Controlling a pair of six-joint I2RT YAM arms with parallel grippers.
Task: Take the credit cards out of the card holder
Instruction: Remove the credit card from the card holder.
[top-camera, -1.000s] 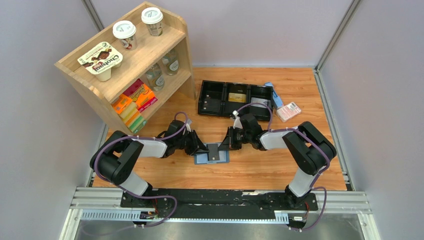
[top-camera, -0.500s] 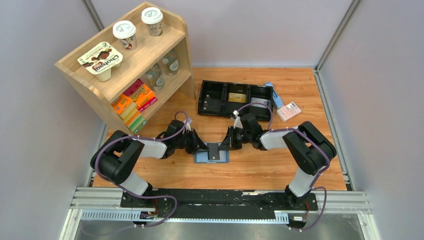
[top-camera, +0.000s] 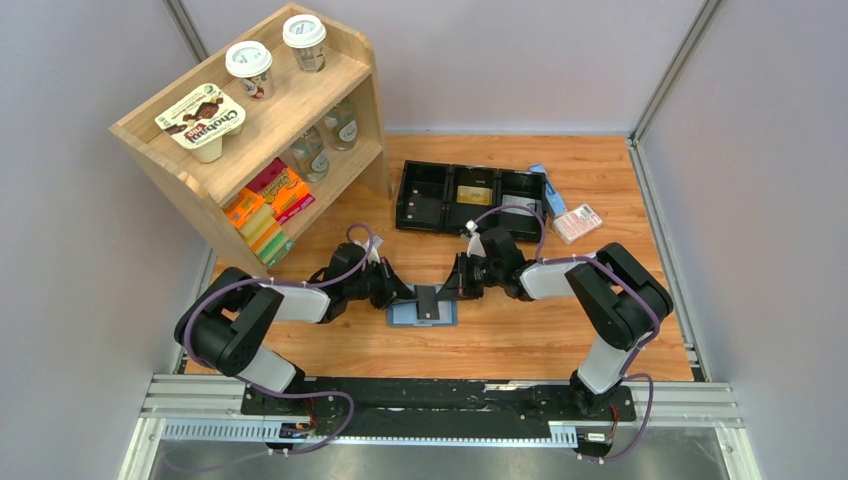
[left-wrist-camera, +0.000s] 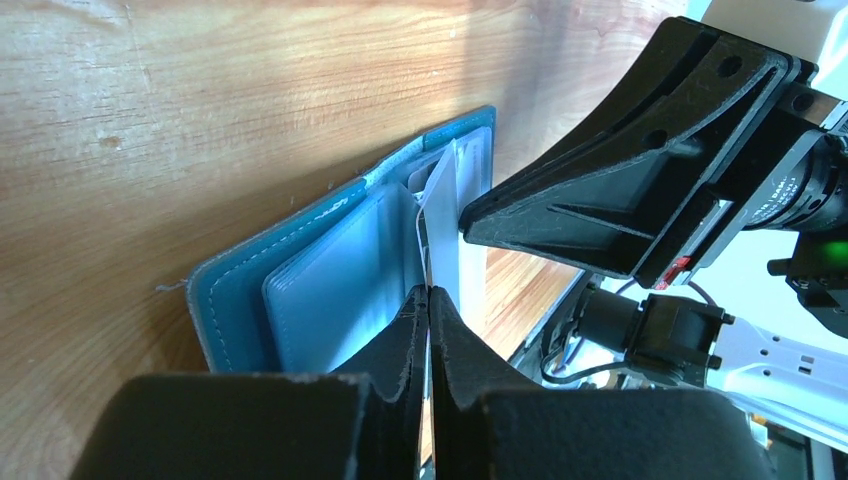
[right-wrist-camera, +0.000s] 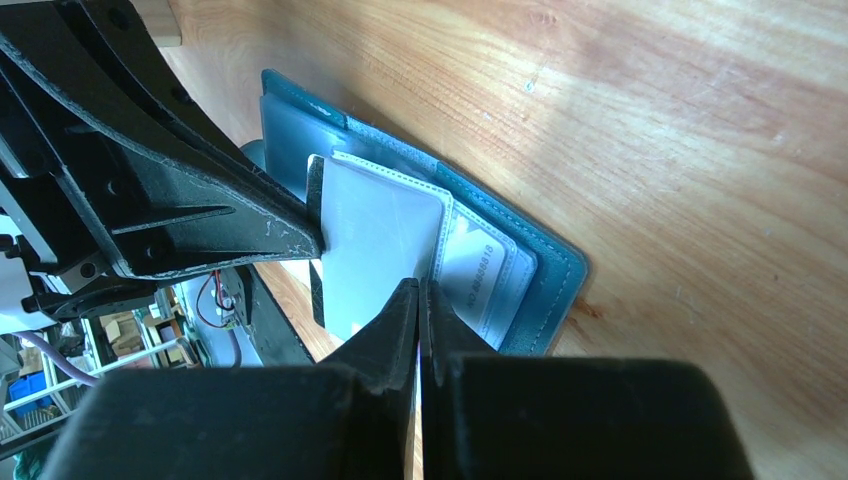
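Note:
The teal card holder lies open on the table between my two grippers. A black credit card stands up out of it. My left gripper is shut on that card's edge; in the left wrist view the card runs edge-on from the closed jaws over the holder. My right gripper is shut on the holder's light stitched inner leaf, its jaws closed. Another card with printed numbers sits in a pocket of the holder.
A long black three-compartment tray stands behind, holding a gold card and a whitish card. A pink-white packet lies to its right. A wooden shelf with cups and boxes stands at the back left.
My left arm has shifted slightly to the left. The card, the holder and the right arm look nearly unchanged.

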